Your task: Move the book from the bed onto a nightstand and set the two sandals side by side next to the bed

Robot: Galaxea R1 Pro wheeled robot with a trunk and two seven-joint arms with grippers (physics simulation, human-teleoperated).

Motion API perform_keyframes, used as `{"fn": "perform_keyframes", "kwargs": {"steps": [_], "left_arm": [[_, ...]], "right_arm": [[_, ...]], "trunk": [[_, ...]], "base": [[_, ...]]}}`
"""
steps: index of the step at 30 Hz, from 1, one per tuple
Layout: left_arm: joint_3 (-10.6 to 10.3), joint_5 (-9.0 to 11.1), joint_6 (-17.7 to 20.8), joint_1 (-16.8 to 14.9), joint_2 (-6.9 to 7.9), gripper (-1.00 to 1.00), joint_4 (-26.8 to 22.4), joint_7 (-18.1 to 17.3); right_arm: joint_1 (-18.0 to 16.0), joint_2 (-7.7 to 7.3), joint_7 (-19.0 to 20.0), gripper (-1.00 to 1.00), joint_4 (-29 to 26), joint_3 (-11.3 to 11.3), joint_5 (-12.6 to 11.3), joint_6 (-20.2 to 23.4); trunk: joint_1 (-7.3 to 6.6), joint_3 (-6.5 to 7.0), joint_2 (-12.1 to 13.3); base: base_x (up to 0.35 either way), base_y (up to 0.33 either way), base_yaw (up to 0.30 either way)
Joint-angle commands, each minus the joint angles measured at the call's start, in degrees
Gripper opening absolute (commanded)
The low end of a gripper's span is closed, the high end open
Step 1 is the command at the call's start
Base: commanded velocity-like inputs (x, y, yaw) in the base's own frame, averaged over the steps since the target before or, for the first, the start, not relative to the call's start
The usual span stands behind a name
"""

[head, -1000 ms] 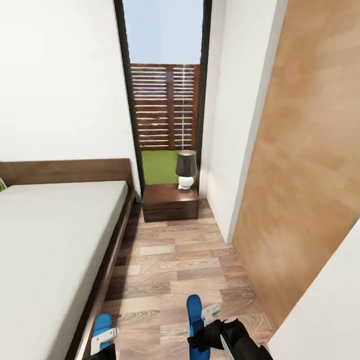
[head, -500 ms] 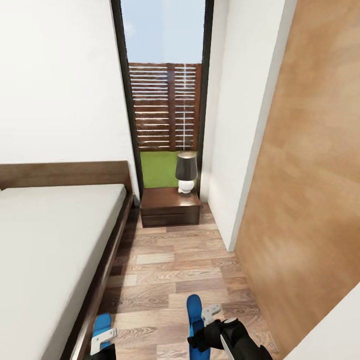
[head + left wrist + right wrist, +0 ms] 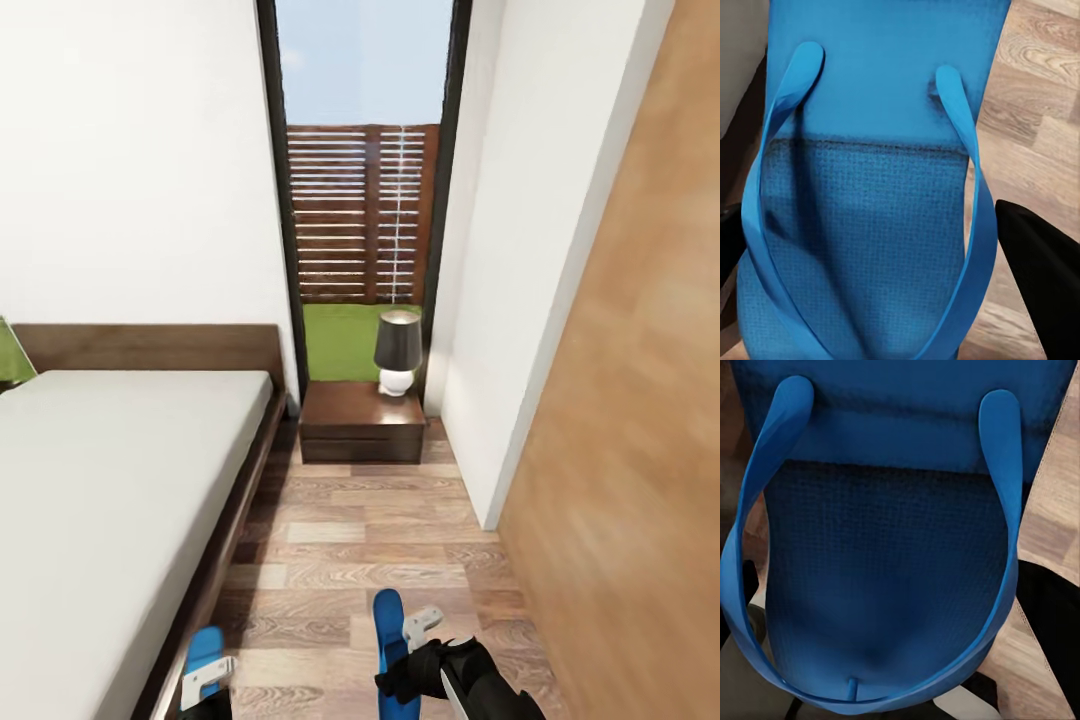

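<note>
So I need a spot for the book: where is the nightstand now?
In the head view the nightstand stands ahead at the end of the floor strip, below the window, between the bed and the white wall, with a lamp on it.

My sandals (image 3: 870, 225) looked matt, finely textured foam; the floor (image 3: 370, 540) grainy wood plank; the nightstand (image 3: 360, 425) glossy dark wood.

Bright, even daylight enters through the window (image 3: 365, 200); rendering slightly soft, wrist close-ups blurred

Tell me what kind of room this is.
Most likely a bedroom: a large bed with a dark wooden headboard, a nightstand carrying a lamp beside it, and a tall window facing a garden fence.
</note>
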Motion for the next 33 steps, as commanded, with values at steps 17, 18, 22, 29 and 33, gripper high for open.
{"fn": "perform_keyframes", "kwargs": {"steps": [17, 18, 22, 29, 33], "left_arm": [[0.29, -0.70, -0.15, -0.06, -0.04, -1.00, 0.01, 0.29], [0.29, -0.70, -0.15, -0.06, -0.04, -1.00, 0.01, 0.29], [0.29, -0.70, -0.15, -0.06, -0.04, -1.00, 0.01, 0.29], [0.29, -0.70, -0.15, -0.06, -0.04, -1.00, 0.01, 0.29], [0.29, -0.70, -0.15, -0.06, -0.04, -1.00, 0.01, 0.29]], "right_arm": [[-0.03, -0.01, 0.41, -1.00, -0.12, -0.05, 0.54, 0.18], [-0.03, -0.01, 0.41, -1.00, -0.12, -0.05, 0.54, 0.18], [-0.03, -0.01, 0.41, -1.00, -0.12, -0.05, 0.54, 0.17], [-0.03, -0.01, 0.41, -1.00, -0.12, -0.10, 0.54, 0.17], [-0.03, -0.01, 0.41, -1.00, -0.12, -0.13, 0.54, 0.17]], "trunk": [[0.06, -0.12, -0.12], [0.06, -0.12, -0.12], [0.06, -0.12, -0.12], [0.06, -0.12, -0.12], [0.06, -0.12, -0.12]], "base": [[0.298, -0.001, 0.042], [0.297, 0.000, 0.002], [0.297, 0.000, 0.001], [0.298, 0.000, 0.000], [0.298, 0.000, 0.000]]}}
